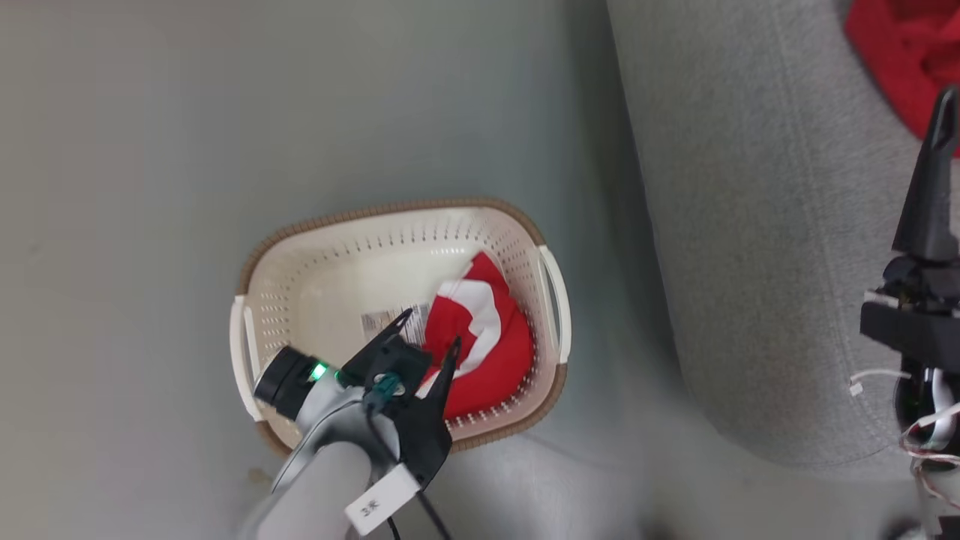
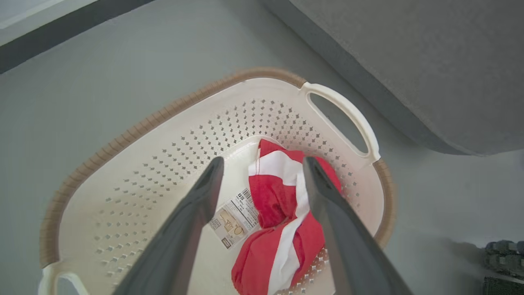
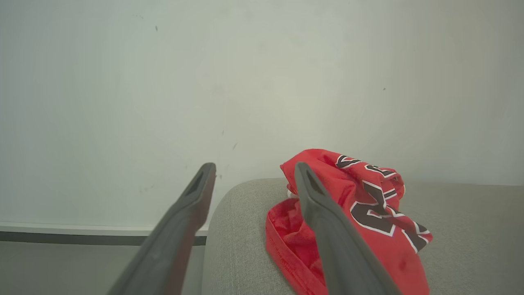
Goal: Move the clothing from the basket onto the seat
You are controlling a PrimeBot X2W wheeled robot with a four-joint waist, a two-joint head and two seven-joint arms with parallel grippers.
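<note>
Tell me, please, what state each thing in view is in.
Basket, upright, one piece inside.
Red-and-white piece, crumpled in basket.
Jersey, crumpled on sofa.
Left gripper, open above the piece.
Right gripper, open, empty, beside jersey.

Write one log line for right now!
left fingers open over basket | red-and-white piece in basket | jersey on sofa | right fingers open

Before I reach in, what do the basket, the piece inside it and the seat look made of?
Basket: probably moulded cream plastic, smooth, punched with holes; brown rim has a woven look.
Red-and-white piece: soft thin fabric, crumpled in folds.
Seat: grey woven upholstery, weave and seam visible.
</note>
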